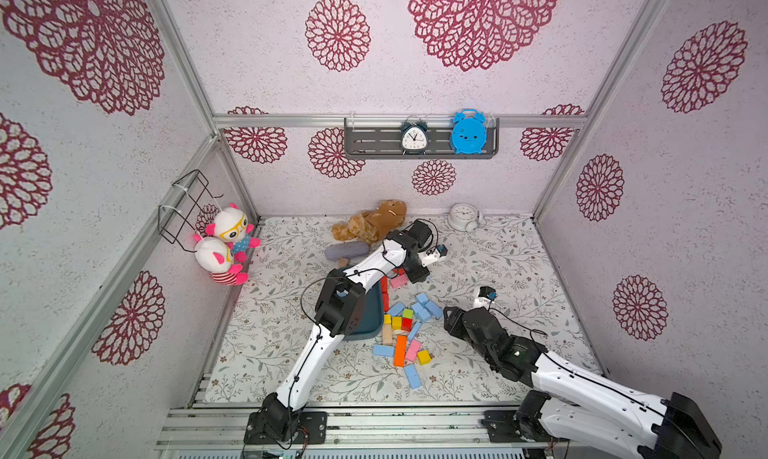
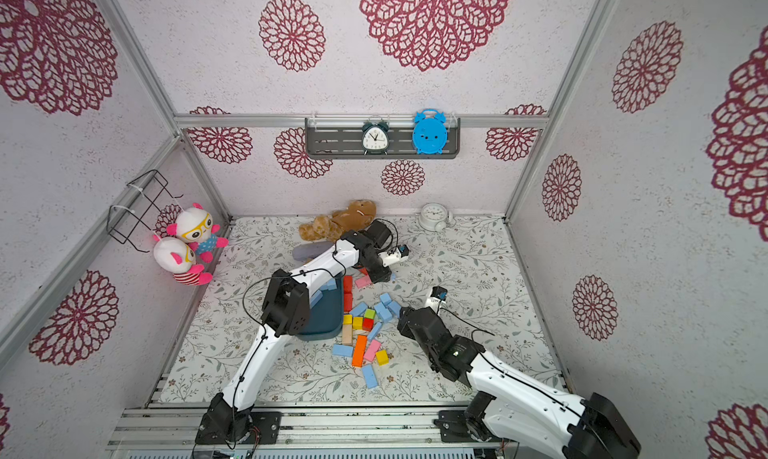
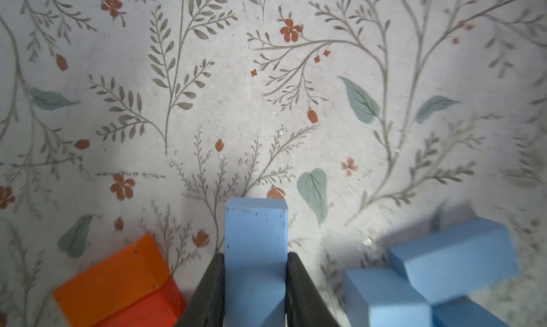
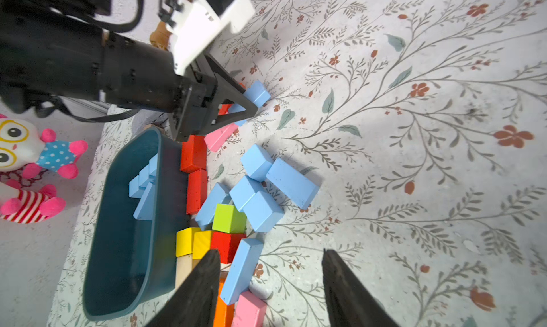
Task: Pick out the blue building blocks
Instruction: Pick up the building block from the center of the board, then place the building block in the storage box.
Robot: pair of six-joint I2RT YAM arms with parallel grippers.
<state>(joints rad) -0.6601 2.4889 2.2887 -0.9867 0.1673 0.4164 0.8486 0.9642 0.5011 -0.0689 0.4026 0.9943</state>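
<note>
At the far left, two plush dolls [image 1: 226,245] hung against the side wall. To their right, a dark teal tray [image 4: 124,251] lay on the desk [image 1: 498,270], partly hidden under the left arm [image 1: 316,353] in both top views. Several blue building blocks [image 4: 145,186] lay inside the tray, gathered toward its end nearer the back wall. Two red blocks [image 4: 194,154] lay in a line just beside the tray's right rim.

Past that far end of the tray, the left gripper [image 3: 256,260] pinched one blue block [image 3: 256,236], with its dark fingers [image 3: 216,275] pressed against two opposite sides. A pink block [image 4: 220,136] lay just beside it. I could not tell whether the pinched block was clear of the desk.

Right of the tray, the loose blue blocks [image 1: 424,307] lay in a heap on the desk, touching a green cube [image 4: 229,219] that sat next to yellow and red cubes. Nearer the front, two more blue pieces [image 1: 383,350] lay on either side of an orange bar [image 1: 400,350].

Further right, the right gripper [image 4: 270,253] hung low beside the heap with its jaws spread and nothing between them. A long blue bar [image 4: 241,269] lay just beside one of its fingers.
</note>
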